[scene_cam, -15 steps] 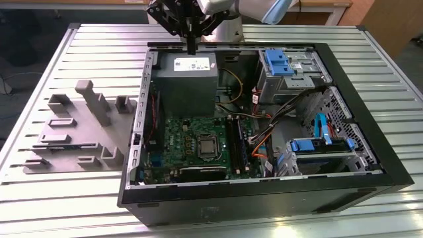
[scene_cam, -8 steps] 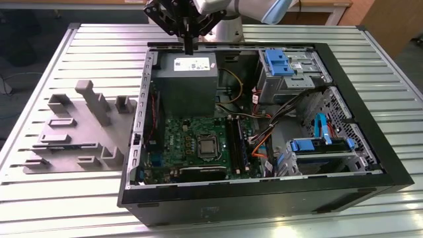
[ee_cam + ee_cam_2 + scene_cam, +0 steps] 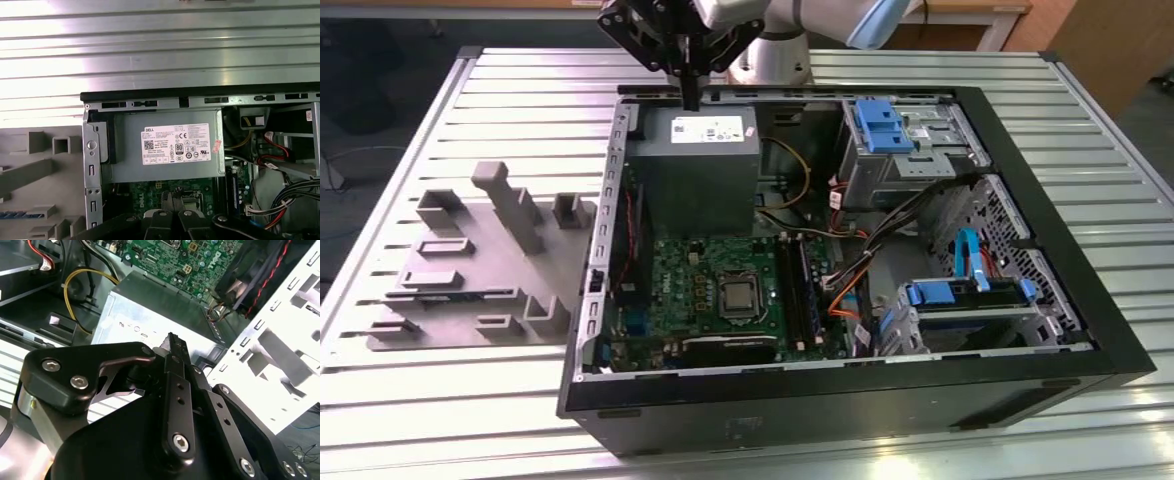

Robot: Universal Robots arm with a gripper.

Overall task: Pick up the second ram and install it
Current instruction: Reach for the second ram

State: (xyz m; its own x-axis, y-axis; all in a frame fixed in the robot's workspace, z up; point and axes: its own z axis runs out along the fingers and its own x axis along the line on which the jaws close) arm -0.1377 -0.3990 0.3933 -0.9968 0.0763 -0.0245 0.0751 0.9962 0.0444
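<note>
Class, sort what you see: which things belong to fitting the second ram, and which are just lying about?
Belongs:
second ram, lying in the grey tray
memory slots on the motherboard
gripper, over the power supply

Just lying about:
power supply
blue drive brackets
cables

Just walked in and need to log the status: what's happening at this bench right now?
A robot arm's claw hangs above the power supply at one end of an open computer case. It looks shut, with nothing visibly in it. In the first wrist view, the second ram, a blue-green stick, lies in the grey tray beside the case. It has not been picked up yet.
</note>
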